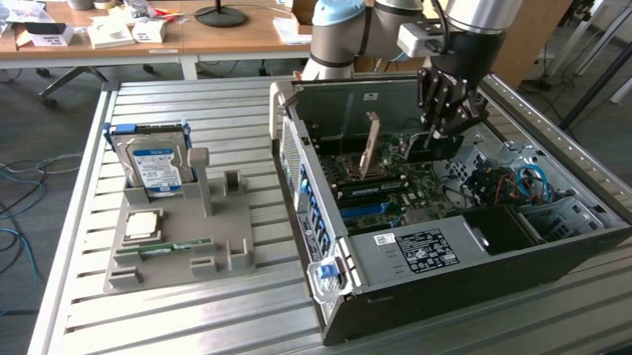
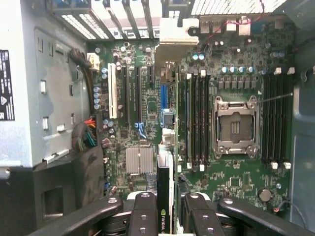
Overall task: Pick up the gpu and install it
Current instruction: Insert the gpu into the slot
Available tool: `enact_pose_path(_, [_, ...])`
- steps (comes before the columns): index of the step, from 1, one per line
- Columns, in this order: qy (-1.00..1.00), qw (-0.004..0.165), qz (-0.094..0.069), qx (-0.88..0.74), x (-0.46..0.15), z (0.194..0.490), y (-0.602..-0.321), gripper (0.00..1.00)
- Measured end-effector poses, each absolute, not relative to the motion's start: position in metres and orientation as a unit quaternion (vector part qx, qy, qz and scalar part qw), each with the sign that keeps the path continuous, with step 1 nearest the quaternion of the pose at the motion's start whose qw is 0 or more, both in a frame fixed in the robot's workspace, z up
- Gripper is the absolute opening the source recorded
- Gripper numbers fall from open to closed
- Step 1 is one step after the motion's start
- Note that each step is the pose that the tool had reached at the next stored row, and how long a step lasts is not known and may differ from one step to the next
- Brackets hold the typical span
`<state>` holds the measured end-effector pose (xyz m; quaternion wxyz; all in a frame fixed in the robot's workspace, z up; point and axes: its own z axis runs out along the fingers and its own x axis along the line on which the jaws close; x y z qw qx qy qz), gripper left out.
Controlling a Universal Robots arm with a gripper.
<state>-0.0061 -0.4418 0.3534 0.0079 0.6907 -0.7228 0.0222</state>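
Fingers (image 2: 144,214) of the end effector (image 2: 167,199) are pinched on the gpu (image 2: 163,216), one against each flat face, with the card's thin upper edge and its printed logo caught between them. The card is held on edge inside the open computer case (image 1: 445,259), above the green motherboard (image 2: 147,105).

In the exterior view the end effector (image 1: 442,132) is reached down into the case from above. The gpu (image 1: 427,150) is seen there as a dark plate beneath it, with a tan metal bracket (image 1: 371,144) standing upright at the end toward the exterior view's left. In the wrist view the card's edge is lined up with a blue slot (image 2: 164,97), which lies between a white slot (image 2: 112,93) and the black memory slots beside the processor socket (image 2: 235,128). Whether the lower edge is touching the slot cannot be told.

On the slatted metal counter (image 1: 197,318), to the exterior view's left of the case, a grey holder (image 1: 183,244) is set well apart from the gpu. A hard drive (image 1: 156,166) with a blue-white label is stood upright at the holder's far end. A square processor chip (image 1: 143,224) is laid nearer the camera, and a narrow green memory stick (image 1: 163,248) is laid flat just in front of that.
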Motion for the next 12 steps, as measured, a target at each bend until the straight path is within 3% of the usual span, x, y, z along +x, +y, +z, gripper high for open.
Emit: enact_pose_path(12, [-0.723,0.008,0.022,0.691,-0.0122,0.3484,-0.4419,0.26])
